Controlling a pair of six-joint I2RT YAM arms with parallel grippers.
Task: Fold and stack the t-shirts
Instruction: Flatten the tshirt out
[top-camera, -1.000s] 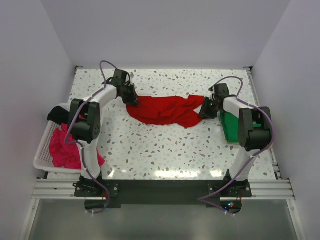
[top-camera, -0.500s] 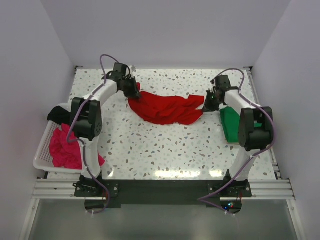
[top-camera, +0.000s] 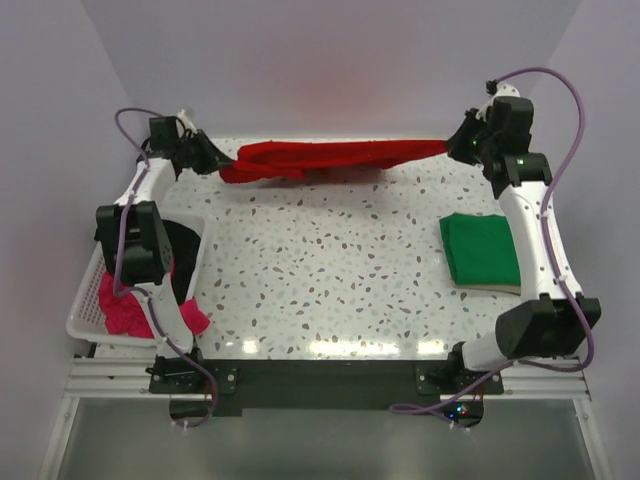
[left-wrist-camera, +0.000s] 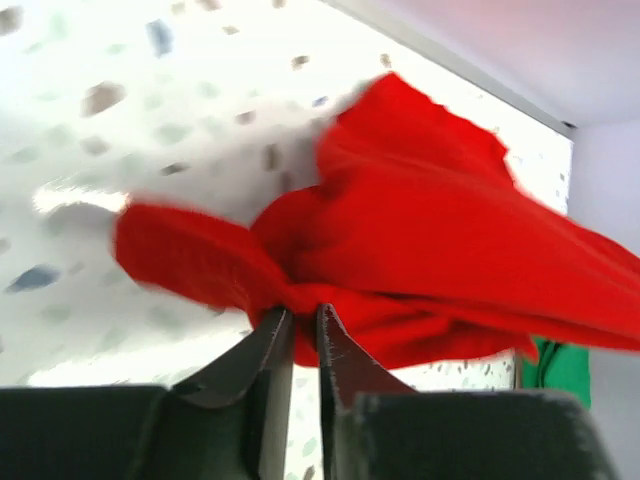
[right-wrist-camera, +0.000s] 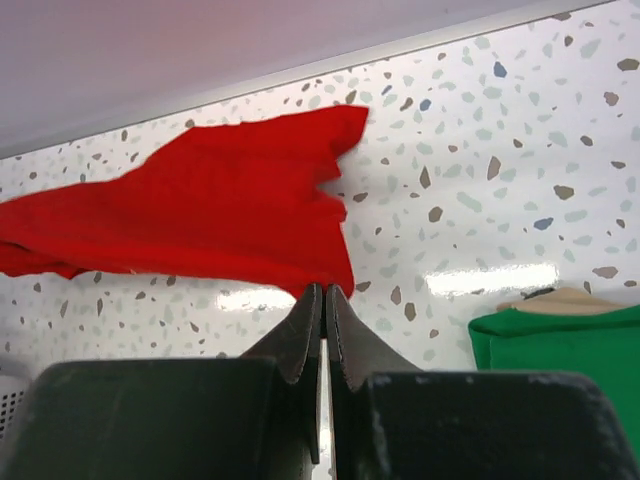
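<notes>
This is a robotics lab test cell. A white speckled terrazzo bench (top-camera: 330, 270) is boxed in by plain pale panel walls (top-camera: 330, 70) on the left, far and right. The white-and-black left robot arm (top-camera: 132, 248) and right robot arm (top-camera: 535, 240), trailing loose purple cables (top-camera: 560, 85), are bolted to a bare aluminium rail frame (top-camera: 540, 378) at the near edge. The household items include a folded green cloth t-shirt (top-camera: 482, 252) and a white slotted plastic basket (top-camera: 85, 300).

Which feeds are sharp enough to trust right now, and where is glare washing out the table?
Left wrist view: motion-smeared, the table speckles streaked and the red t-shirt soft at its edges, with a blown-out patch at left. Right wrist view: crisp, one glare strip on the table near the green t-shirt. Top view: sharp, a glare band along the table's near edge.
</notes>
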